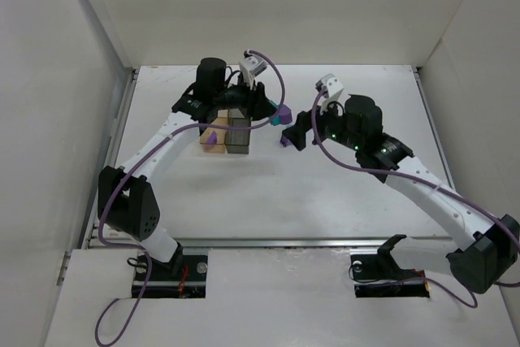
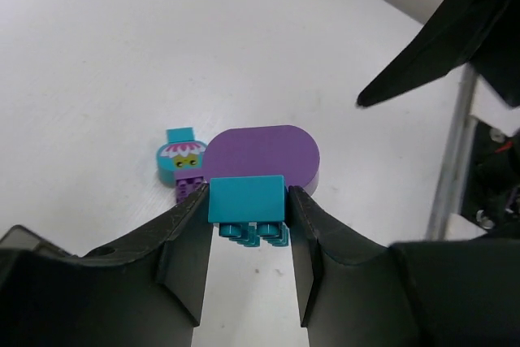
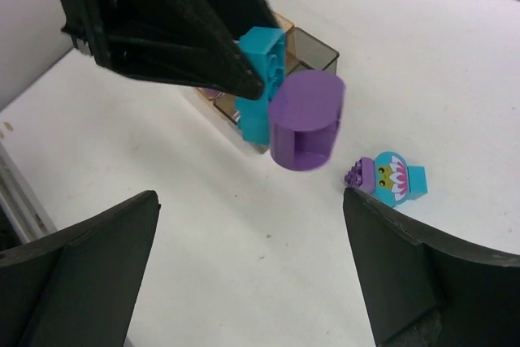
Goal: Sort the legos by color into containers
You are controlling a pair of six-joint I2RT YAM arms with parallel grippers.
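My left gripper (image 2: 246,209) is shut on a teal brick (image 2: 246,199) that has a purple round-ended piece (image 2: 268,154) stuck to it. In the right wrist view the teal brick (image 3: 262,71) and purple piece (image 3: 305,119) hang above the table in front of the containers. The amber container (image 1: 213,142) holds a purple brick (image 1: 210,136); the dark grey container (image 1: 238,136) is joined to its right. A small teal-and-purple figure brick (image 3: 390,178) lies on the table. My right gripper (image 3: 252,241) is open and empty, facing these pieces.
White walls close in the table (image 1: 325,193) at the back and both sides. My left arm reaches over the containers. The right gripper (image 1: 294,132) is close to the left gripper (image 1: 272,113) near the table's middle.
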